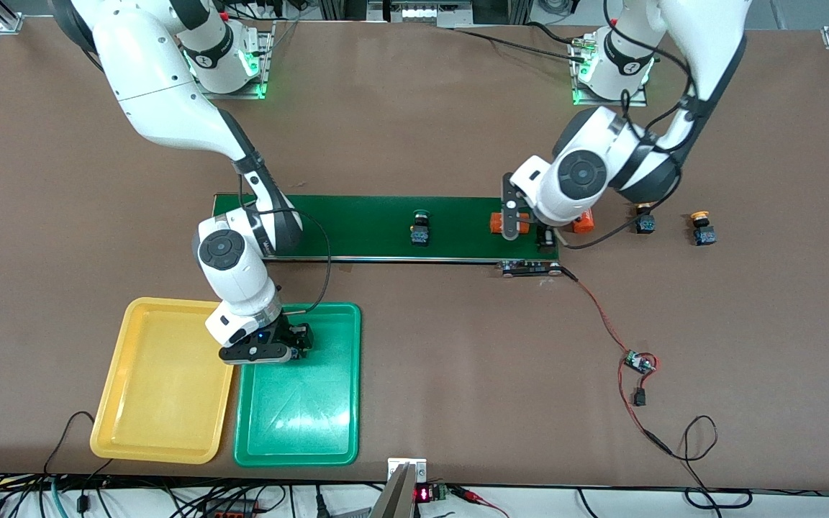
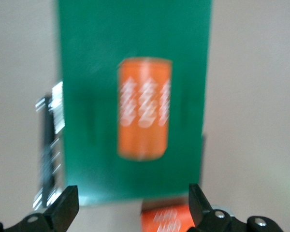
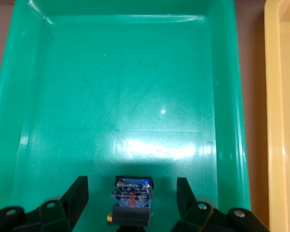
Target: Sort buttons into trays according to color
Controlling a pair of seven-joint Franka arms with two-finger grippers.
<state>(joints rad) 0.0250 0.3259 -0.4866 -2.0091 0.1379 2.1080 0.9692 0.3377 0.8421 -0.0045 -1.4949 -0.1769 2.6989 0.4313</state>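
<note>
Over the green tray (image 1: 328, 432), the right gripper (image 3: 131, 203) is standing open around a button (image 3: 131, 193), gripping nothing; lifting might snag it. Above the belt (image 1: 386, 226), the left gripper (image 2: 133, 208) is hanging wide open, empty, over a blurry orange cylinder (image 2: 144, 115)

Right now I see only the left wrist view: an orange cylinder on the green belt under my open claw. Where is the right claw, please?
Observer: The right claw is low over the green tray, and it is open.
Operator: Does it hold a button?
Observer: No. The tray button lies in that tray between the fingers, with a gap on each side.
Operator: Where can I find yellow ones?
Observer: The first yellow-capped button and the second yellow-capped button stand on the table, beside each other, past the belt's end toward the left arm's end.
</note>
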